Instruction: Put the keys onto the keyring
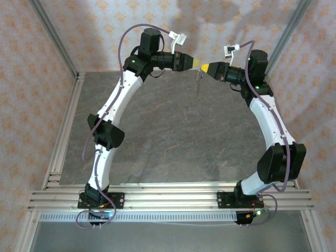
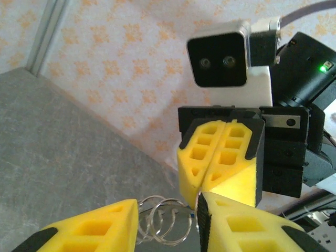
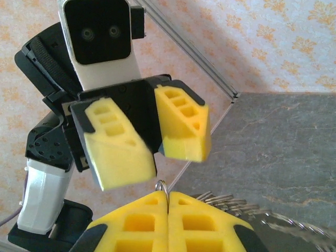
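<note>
steadying step, i think: my right end effector [image 3: 168, 197] clamps the keyring [image 2: 163, 227]; my left end effector [image 3: 156, 160] stands apart and should close on it next.

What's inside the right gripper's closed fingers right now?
A small loop of the keyring sticks out of the seam between the shut fingers of the right gripper, its coiled edge trailing beside them. The clamped part is hidden by the pads, so anything else gripped there cannot be told.
</note>
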`<state>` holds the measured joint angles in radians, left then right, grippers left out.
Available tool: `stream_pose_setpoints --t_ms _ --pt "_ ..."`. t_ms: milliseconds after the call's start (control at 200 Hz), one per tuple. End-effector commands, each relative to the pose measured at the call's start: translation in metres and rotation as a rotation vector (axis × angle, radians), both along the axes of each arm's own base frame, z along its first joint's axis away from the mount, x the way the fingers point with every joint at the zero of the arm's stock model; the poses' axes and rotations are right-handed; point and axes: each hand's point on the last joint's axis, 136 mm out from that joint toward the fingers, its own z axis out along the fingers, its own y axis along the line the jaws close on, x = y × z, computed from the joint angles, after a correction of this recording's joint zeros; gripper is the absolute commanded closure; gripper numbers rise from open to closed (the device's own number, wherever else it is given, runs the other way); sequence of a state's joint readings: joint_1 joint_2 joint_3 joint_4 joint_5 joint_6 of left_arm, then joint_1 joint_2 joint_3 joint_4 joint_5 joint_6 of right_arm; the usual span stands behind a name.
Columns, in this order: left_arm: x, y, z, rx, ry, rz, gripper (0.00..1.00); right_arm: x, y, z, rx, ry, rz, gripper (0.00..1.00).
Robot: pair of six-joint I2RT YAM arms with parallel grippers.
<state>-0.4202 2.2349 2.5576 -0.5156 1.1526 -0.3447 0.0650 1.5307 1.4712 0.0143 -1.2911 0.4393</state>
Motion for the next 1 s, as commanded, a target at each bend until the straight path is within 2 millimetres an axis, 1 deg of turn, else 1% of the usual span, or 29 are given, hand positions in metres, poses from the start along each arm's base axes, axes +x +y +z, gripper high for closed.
stream_pose_setpoints --t_ms 0,130,265,400,480,746,846,976,996 --pt "-0.014 -0.004 0.009 -0.006 -0.027 -0.048 0.65 -0.007 0.003 0.014 -0.006 -0.074 0.022 1.0" --pt "-0.016 -0.008 0.008 -0.005 -0.025 -0.054 0.66 -0.006 0.003 0.013 -0.005 -0.072 0.016 1.0" --pt "-0.017 -0.011 0.007 -0.005 -0.025 -0.059 0.69 -0.005 0.002 0.012 -0.004 -0.072 0.011 1.0" --pt "-0.017 -0.014 0.006 -0.007 -0.023 -0.057 0.78 -0.004 0.002 0.012 -0.001 -0.068 0.006 1.0" --pt "-0.018 -0.015 0.007 -0.012 -0.024 -0.063 0.8 -0.003 0.002 0.011 0.002 -0.067 0.004 1.0" --pt "-0.024 -0.025 0.009 -0.022 -0.033 -0.083 0.93 -0.003 0.003 0.012 0.014 -0.066 0.005 1.0" --pt "-0.025 -0.029 0.007 -0.017 -0.031 -0.081 1.0 -0.002 0.002 0.013 0.019 -0.064 -0.003 1.0" --pt "-0.023 -0.03 0.006 -0.009 -0.03 -0.056 1.0 0.004 -0.001 0.014 0.023 -0.057 -0.044 1.0" --pt "-0.022 -0.03 0.007 -0.01 -0.032 -0.05 1.0 0.004 -0.002 0.016 0.023 -0.059 -0.054 0.95"
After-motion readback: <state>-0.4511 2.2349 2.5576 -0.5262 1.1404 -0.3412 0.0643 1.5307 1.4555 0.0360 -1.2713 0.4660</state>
